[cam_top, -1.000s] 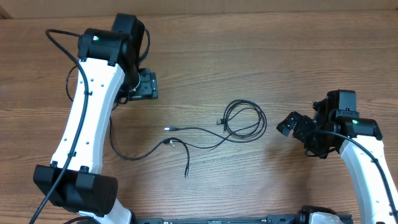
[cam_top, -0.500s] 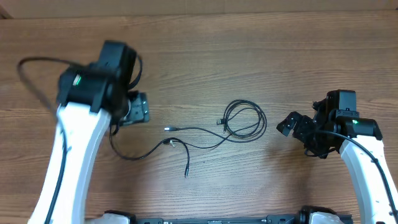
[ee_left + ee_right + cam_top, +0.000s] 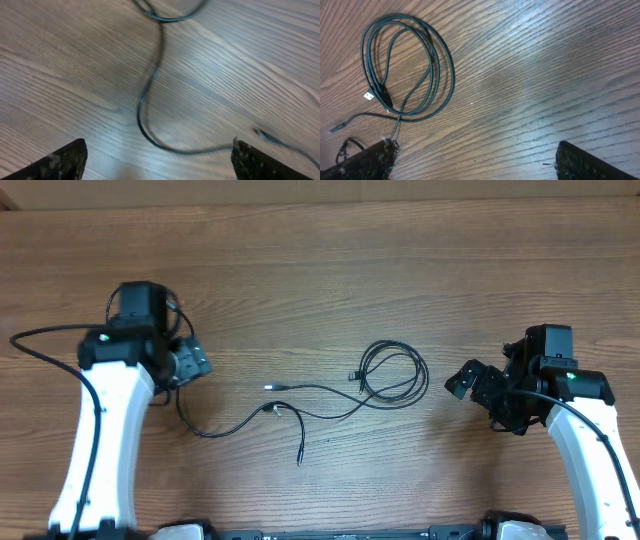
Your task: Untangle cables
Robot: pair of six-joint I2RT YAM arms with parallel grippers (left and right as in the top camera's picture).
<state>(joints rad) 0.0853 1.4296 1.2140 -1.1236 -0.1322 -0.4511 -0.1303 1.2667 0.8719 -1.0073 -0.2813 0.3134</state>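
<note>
The thin black cables (image 3: 330, 395) lie on the wooden table in the middle. A coiled part (image 3: 393, 372) sits to the right, with loose strands and silver plug ends (image 3: 269, 387) trailing left to a curve (image 3: 205, 430). My left gripper (image 3: 197, 363) is open, just above that left curve; a blurred strand (image 3: 147, 95) runs between its fingers in the left wrist view. My right gripper (image 3: 468, 380) is open and empty, right of the coil. The coil (image 3: 407, 65) shows in the right wrist view, up left of the fingers.
The wooden table (image 3: 330, 270) fills the view. Thick black arm wiring (image 3: 45, 340) loops out at the left arm. The right arm's white link (image 3: 585, 440) lies at the lower right.
My left arm has swung back toward the near left and its gripper has moved left and down, over the cable's left curve. The right arm and the cables have not moved.
</note>
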